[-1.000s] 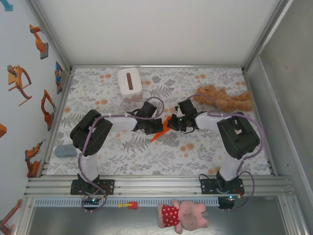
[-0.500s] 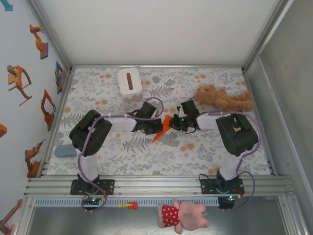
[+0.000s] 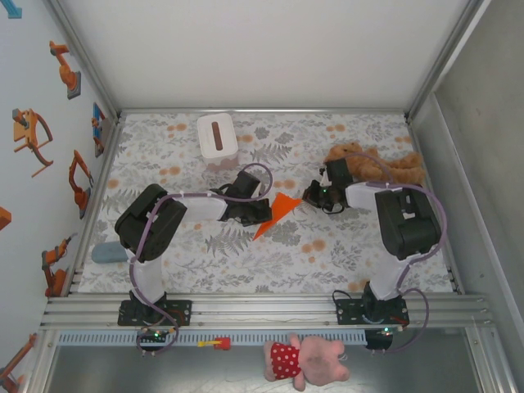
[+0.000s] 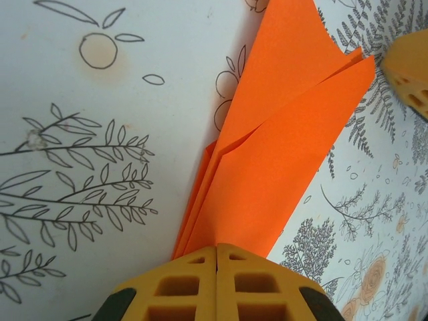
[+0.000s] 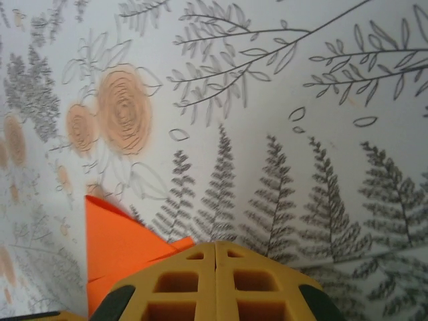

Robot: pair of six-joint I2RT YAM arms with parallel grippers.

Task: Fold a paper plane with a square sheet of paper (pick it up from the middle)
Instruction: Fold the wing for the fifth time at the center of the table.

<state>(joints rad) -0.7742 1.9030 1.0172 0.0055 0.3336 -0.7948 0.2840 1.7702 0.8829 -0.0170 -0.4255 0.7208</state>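
Left gripper (image 3: 267,214) is clamped shut on the paper plane (image 3: 278,209), just left of the middle of the overhead frame. In the left wrist view its yellow fingers (image 4: 190,262) meet at the bottom edge, and the paper plane (image 4: 281,154) fans up and to the right from between them as a layered, pointed orange fold.

What has changed is on the other side. A second ago the right gripper (image 3: 313,195) was at the plane's right-hand end, touching it or nearly so. It has since drawn off to the right and now has its fingertips right at the paper's right-hand tip, close to the tan plush toy (image 3: 378,168). Its jaws are closed with nothing in them. The right wrist view shows its two fingers (image 5: 200,271) pressed together, with the orange paper at lower left beyond them, not between them. The plane itself has barely shifted.

I judge that the right arm is still working on the fold along with the left arm. The paper looks near its final shape, so probably only a last crease or setting it down on the floral table cover (image 3: 344,246) remains.
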